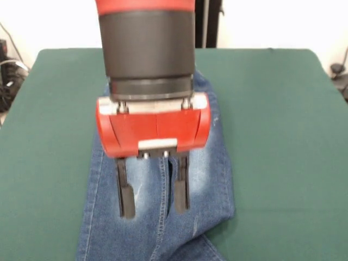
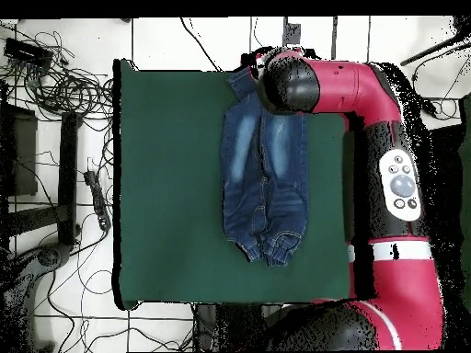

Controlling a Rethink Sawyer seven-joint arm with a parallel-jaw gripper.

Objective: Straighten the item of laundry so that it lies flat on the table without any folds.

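The blue denim jeans lie lengthwise down the middle of the dark green table, with pale faded patches on the thighs. At the picture's bottom, one part is folded across the other. My gripper hangs open well above the jeans, its two black fingers pointing down over the faded area and holding nothing. In the overhead view the jeans run from the table's far edge toward the base, with bunched cuffs at the near end. The arm's wrist covers the gripper and the jeans' far end.
The green cloth stretches wide to the left of the jeans in the overhead view. The red arm runs along the table's right edge. Cables and a black stand lie on the floor beyond the left edge.
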